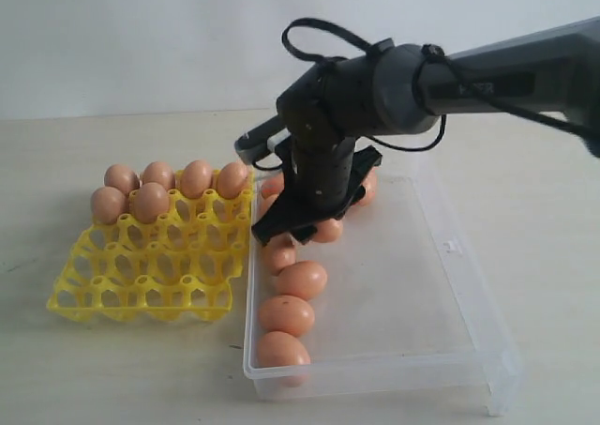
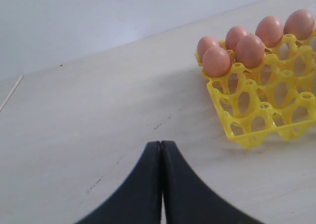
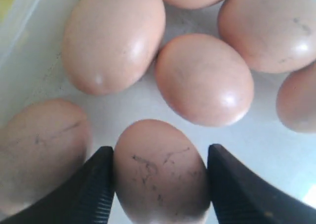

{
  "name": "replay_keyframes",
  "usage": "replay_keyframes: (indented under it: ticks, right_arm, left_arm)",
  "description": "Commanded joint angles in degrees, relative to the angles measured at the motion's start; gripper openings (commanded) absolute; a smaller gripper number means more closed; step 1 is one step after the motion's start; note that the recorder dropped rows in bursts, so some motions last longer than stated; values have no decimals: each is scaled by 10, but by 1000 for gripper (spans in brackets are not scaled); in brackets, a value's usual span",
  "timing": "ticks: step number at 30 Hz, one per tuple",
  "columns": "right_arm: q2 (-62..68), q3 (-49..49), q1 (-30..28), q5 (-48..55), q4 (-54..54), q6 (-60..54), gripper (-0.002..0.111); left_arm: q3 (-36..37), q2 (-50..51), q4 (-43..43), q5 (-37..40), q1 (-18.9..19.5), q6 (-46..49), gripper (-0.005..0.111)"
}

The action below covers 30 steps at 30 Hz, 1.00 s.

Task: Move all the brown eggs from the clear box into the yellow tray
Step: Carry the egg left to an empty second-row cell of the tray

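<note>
Firstly, on the left part of the pale wooden table (image 1: 56, 369) lies the bright yellow plastic egg tray (image 1: 141, 289). Six smooth orange-brown eggs (image 1: 150, 200) sit in its cups, four in the far row and two in the next row at its left end. The left gripper (image 2: 161, 144) hangs over the table beside this tray, apart from it, with its black fingers pressed together and holding nothing. Just beside the right edge of the tray stands the large shallow box of transparent plastic (image 1: 422, 275). More eggs of the same kind (image 1: 300, 280) lie in a line along its left wall. The black right arm (image 1: 487, 73) reaches in from the right over the box and hides the eggs at the far left corner. The right gripper (image 1: 305, 223) is low there. In the right wrist view, its two fingers (image 3: 98, 184) stand on either side of one speckled egg (image 3: 160, 174) in the box. They are right at its sides, but I cannot tell if they already press it or lift it. Other eggs crowd closely around, one just outside a finger.
</note>
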Motion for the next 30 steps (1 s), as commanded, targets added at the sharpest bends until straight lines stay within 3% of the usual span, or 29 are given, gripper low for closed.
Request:
replay_keyframes:
  ticks: [1, 5, 10, 24, 30]
  right_arm:
    - [-99, 11, 0, -153, 30, -22, 0]
    - [-89, 75, 24, -535, 132, -63, 0]
    - [6, 85, 30, -707, 3, 80, 0]
    - [91, 85, 29, -730, -1, 90, 1]
    - [97, 85, 29, -749, 1, 89, 18]
  left_arm:
    - [-2, -3, 0, -4, -2, -3, 0]
    - [-2, -3, 0, -4, -2, -3, 0]
    - [-2, -3, 0, -4, -2, -3, 0]
    - [-2, -3, 0, -4, -2, -3, 0]
    - [-2, -3, 0, -4, -2, -3, 0]
